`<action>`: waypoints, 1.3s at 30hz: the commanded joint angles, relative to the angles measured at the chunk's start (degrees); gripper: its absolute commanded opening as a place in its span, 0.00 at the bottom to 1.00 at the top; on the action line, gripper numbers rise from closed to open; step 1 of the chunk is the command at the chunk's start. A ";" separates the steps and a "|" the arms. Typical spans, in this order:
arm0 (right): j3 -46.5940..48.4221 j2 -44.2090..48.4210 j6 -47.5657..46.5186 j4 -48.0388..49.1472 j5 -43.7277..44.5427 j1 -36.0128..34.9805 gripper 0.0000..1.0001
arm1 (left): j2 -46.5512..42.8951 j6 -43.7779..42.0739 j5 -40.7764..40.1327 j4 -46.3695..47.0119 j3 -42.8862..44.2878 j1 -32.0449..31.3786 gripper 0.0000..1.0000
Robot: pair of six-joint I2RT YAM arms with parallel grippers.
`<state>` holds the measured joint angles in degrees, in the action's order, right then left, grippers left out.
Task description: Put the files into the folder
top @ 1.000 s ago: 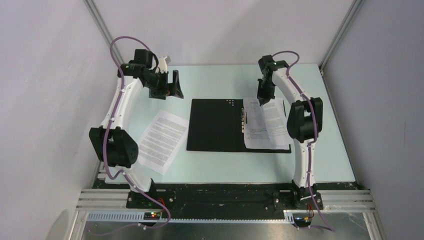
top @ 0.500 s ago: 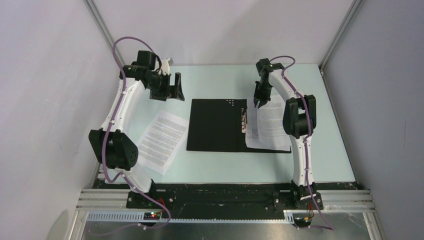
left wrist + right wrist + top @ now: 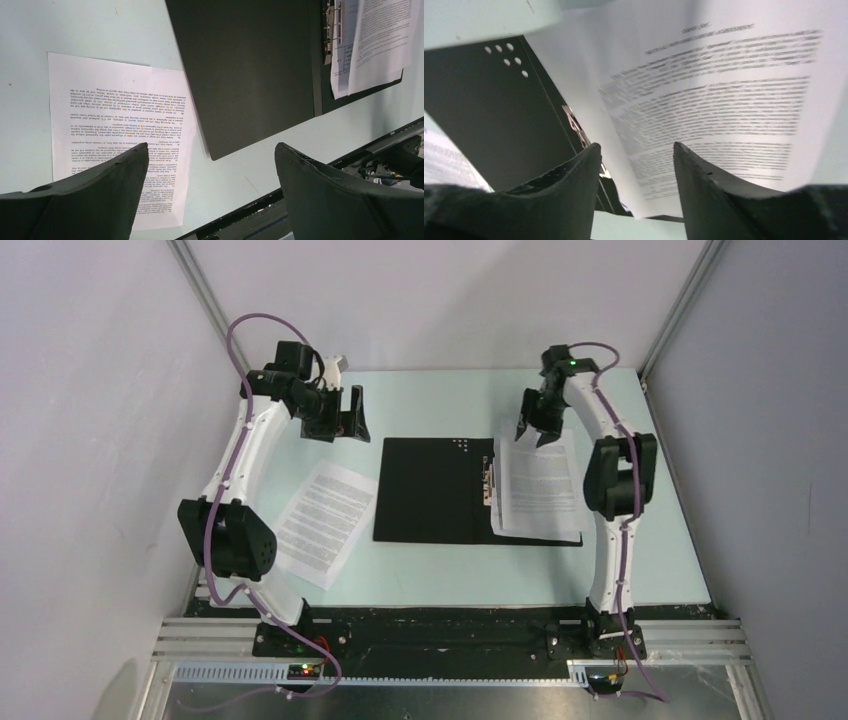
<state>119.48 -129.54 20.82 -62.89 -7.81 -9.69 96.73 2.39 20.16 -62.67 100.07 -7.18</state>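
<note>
Black card faces up where the folder [image 3: 430, 490] lies spread open on the pale green table [image 3: 420, 585], its metal clip [image 3: 488, 480] running along the spine.

The folder's left half is bare. Its right half is almost wholly covered by the stacked sheets [image 3: 540, 495], two at least, slightly skewed over each other. Their left edge lies just beside the clip. The top sheet's far edge pokes a little past the folder's far edge. A thin black strip of folder shows along the near edge.

The loose sheet [image 3: 325, 523] lies flat on the table to the left of the folder. It is turned at an angle, with its nearest corner right at the folder's left edge.

The right gripper [image 3: 535, 430] hangs over the far edge of the folder's right half, above the top of the stacked sheets. Its fingers [image 3: 709, 190] are parted, with nothing between them.

The left gripper [image 3: 345, 415] hovers beyond the folder's far left corner, fingers spread wide and empty.

Bare table runs along the folder's near edge, beyond its far edge and to its right.
</note>
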 commanded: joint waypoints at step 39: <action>-22.70 4.08 -24.09 1.59 -13.27 17.04 0.82 | -1.08 -2.20 2.92 0.57 -3.52 -0.60 1.00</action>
<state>100.84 -127.07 -5.15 -60.71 -19.88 9.28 96.73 1.43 21.41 -62.67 96.31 -7.29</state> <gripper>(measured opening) 0.817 0.996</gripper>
